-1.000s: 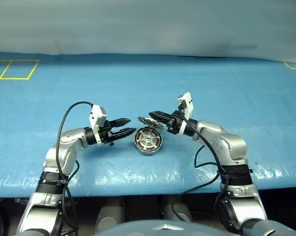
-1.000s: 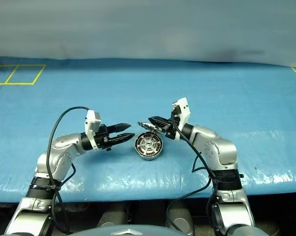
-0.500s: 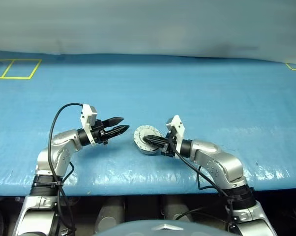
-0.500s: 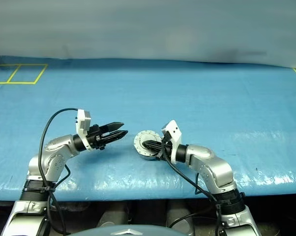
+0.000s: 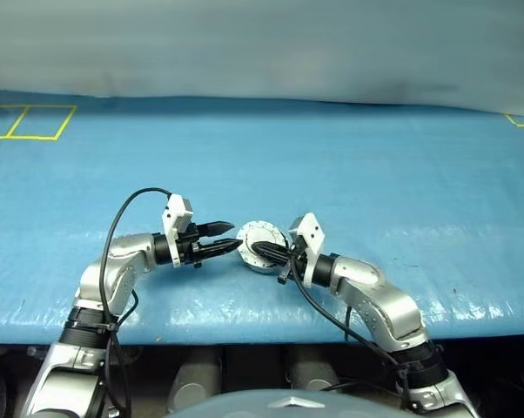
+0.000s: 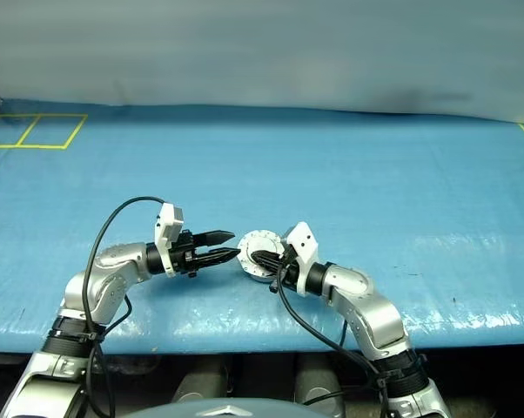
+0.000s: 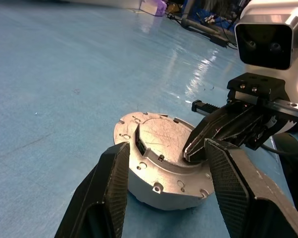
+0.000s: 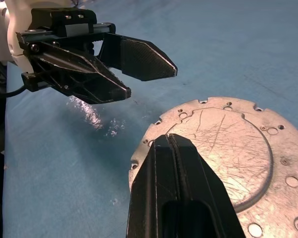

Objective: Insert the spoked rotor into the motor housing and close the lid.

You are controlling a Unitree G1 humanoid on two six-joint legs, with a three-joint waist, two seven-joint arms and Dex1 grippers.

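The motor housing point(image 7: 156, 187) sits on the blue table between my two grippers, with the light-grey lid point(image 7: 161, 135) lying flat on top of it. The spoked rotor is hidden from view. My right gripper point(image 8: 169, 140) is shut, with nothing between its fingers, and its tips rest on the lid's scratched top near the rim. Just left of the housing, my left gripper point(image 5: 234, 237) is open and points at it, one finger to each side in the left wrist view, not touching it.
A blue tarp covers the table point(image 5: 375, 174), whose front edge runs just below both arms. Yellow tape marks a square point(image 5: 27, 122) at the far left and a corner point(image 5: 523, 117) at the far right.
A second ago the right gripper held the lid tilted over the uncovered housing; it came down and the lid now lies on it. The left gripper drew back, then returned close to the housing.
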